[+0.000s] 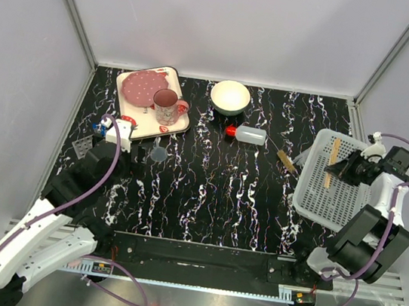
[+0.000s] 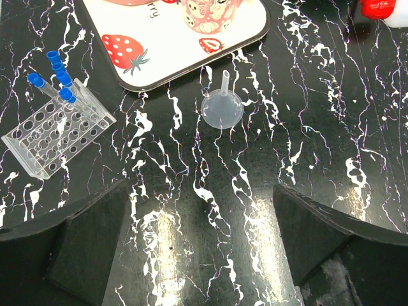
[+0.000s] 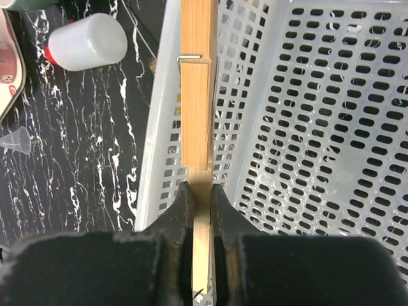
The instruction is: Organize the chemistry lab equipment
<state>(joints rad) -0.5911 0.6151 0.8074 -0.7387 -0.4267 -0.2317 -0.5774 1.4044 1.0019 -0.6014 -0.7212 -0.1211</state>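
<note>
The right end effector (image 3: 199, 189) was clamped shut on the near end of the thin wooden stick (image 3: 196, 95). The stick's long axis ran straight out ahead of the fingers, away from the arms' bases. It hung above the left wall of the white perforated basket (image 3: 319, 127), so the hollow lay just to the stick's right. A release would probably want a small shift that way first. The stick was flat, pale bare wood with a thin wire clip across it; the basket was stiff plastic, holed all over.

The left end effector (image 2: 199, 191) stood wide open and empty over the black, white-veined desk (image 2: 319, 146). Just ahead of it lay the tiny clear cup (image 2: 222, 109), funnel-shaped, its thin stem pointing toward the strawberry-print tray (image 2: 178, 48). Left of the cup sat the clear grid rack (image 2: 54, 137), holding thin blue-capped clear tubes (image 2: 57, 76) that leaned. The left arm was nearer to all three.

Farther off, the small translucent bottle with red cap (image 1: 247, 134) lay on its side.
</note>
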